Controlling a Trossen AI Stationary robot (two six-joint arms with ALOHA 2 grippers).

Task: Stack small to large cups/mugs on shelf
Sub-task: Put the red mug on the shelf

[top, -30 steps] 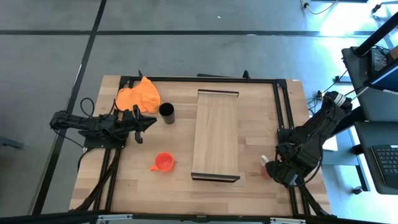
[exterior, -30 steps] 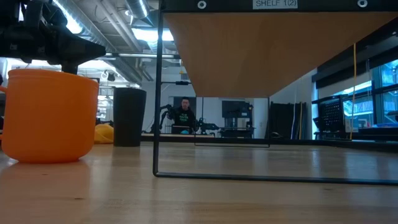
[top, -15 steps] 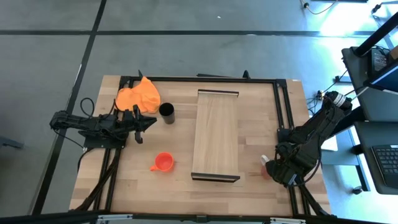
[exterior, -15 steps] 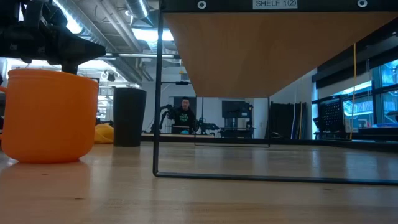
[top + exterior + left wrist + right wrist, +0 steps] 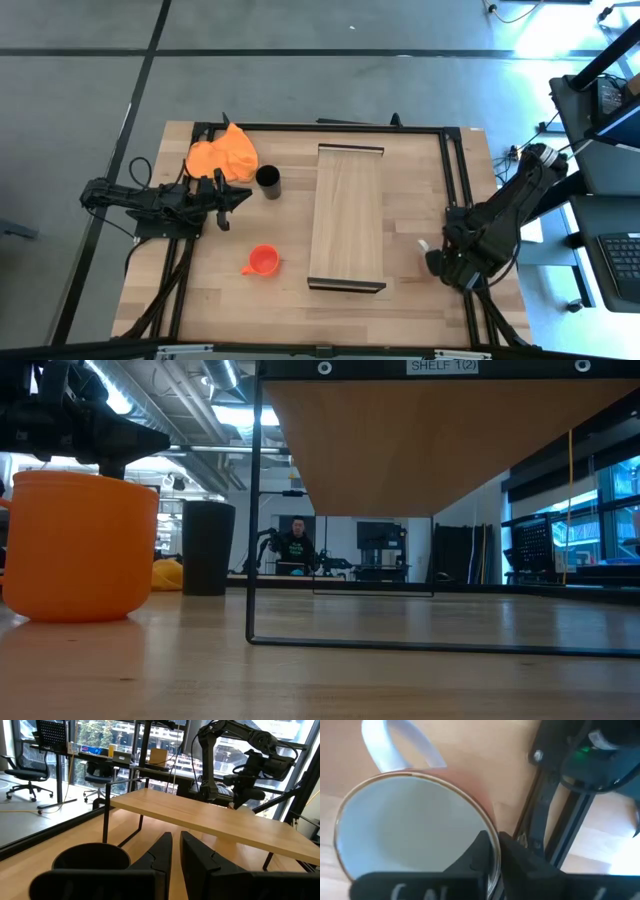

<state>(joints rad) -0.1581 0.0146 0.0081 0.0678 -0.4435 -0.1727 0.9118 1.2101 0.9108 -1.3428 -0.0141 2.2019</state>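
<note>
The white-and-red mug [image 5: 410, 830] stands near the table's right edge, right of the shelf [image 5: 348, 217]. In the high view only its white handle [image 5: 423, 245] shows beside my right gripper [image 5: 434, 262], which is shut on it from above. The small orange mug [image 5: 263, 260] stands upright on the table left of the shelf's near end. The black cup [image 5: 268, 181] stands farther back. My left gripper [image 5: 235, 197] is shut with nothing in it, just left of the black cup [image 5: 90, 857]. My right gripper [image 5: 496, 842] grips the mug's wall at the rim [image 5: 489, 827], on the side away from the handle [image 5: 395, 745]. One finger [image 5: 477, 851] is inside the mug and the other [image 5: 516, 856] outside. The fingers point down from above. The mug is upright; whether it is off the table I cannot tell.
An orange cloth [image 5: 222, 155] lies at the table's far left corner. Black frame rails [image 5: 455, 190] run along the table's edges, one close beside the held mug [image 5: 545, 820]. In the low view the shelf's board [image 5: 440, 430] stands raised on a thin bracket [image 5: 250, 510]. A person [image 5: 295, 540] sits far behind.
My right gripper has shut on the white-and-red mug's rim and moved slightly toward the table's far edge. The mug's red side, visible before in the high view, is now covered by the gripper.
</note>
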